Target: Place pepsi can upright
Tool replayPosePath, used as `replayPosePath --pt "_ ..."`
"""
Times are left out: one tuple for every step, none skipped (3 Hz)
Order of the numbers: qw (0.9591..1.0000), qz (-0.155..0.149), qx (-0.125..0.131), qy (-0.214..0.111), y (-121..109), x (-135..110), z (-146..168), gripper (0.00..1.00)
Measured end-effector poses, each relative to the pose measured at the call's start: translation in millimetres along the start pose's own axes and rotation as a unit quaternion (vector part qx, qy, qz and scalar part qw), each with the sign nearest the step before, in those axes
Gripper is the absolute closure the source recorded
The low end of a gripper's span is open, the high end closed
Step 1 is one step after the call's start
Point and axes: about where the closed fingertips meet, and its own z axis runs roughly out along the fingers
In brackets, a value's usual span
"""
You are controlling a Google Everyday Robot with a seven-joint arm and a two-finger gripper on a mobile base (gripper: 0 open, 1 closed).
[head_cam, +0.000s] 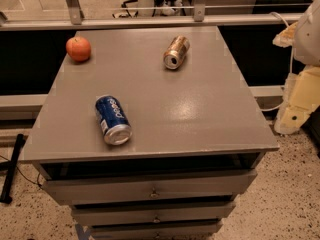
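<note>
Lying on its side at lower left of the counter (200,114), the pepsi can (113,120) leaves us everything to do, our claw (299,101) hanging at the frame's right edge, its jaws wide apart.

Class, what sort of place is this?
Probably a lab or office workspace: a grey drawer cabinet, a metal railing and speckled floor. The pepsi can lies on its side; the gripper is at the right edge.
</note>
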Motion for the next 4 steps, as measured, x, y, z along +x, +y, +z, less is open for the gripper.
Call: replayPosePath --pt "1.0 0.0 0.0 0.0 0.0 0.0 0.0 0.0" --pt "0.9999 0.006 0.004 -0.007 -1.9 -4.0 1.8 0.0" --pt "0.999 0.027 0.001 -0.036 -9.3 -31.3 18.6 0.0" --pt "0.9963 0.05 -0.017 -0.067 -16.7 -85.1 49.4 0.0"
